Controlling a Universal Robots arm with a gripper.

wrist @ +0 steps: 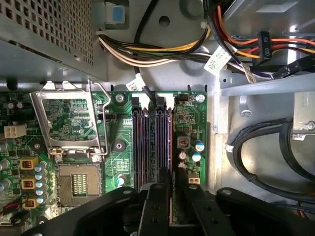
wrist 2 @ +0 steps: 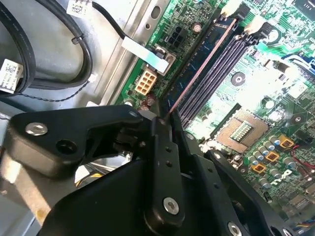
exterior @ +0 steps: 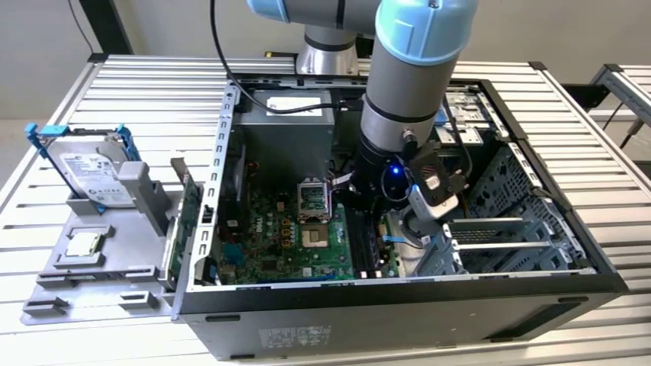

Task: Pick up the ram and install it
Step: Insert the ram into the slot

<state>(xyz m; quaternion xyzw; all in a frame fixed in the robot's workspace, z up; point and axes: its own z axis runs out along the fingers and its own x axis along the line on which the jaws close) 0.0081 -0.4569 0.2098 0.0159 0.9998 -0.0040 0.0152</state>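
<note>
The gripper (wrist 2: 165, 120) is down inside the open computer case (exterior: 569, 290), open around the ram (wrist 2: 199, 66), which stands on edge between its fingers. In the second wrist view the thin stick runs away from the fingertips (wrist 2: 162, 132) along the outermost memory slot, parallel to the empty dark slots (wrist 2: 221, 73) beside it; its far end reaches the white latches (wrist 2: 231, 10). Whether it is fully seated in the slot cannot be told. In the first wrist view the gripper (wrist: 171, 179) meets the middle part of the memory slots (wrist: 147, 142) on the green motherboard (wrist: 118, 162), with the open processor socket (wrist: 78, 179) and its raised metal frame (wrist: 69, 118) nearby. In the exterior view the arm (exterior: 407, 99) reaches into the case, which lies on a slatted desk (exterior: 152, 84). At the exterior view's left, outside the case, a grey tray (exterior: 112, 252) carries a hard drive (exterior: 97, 175) in blue brackets and a small square processor chip (exterior: 82, 244).
</note>
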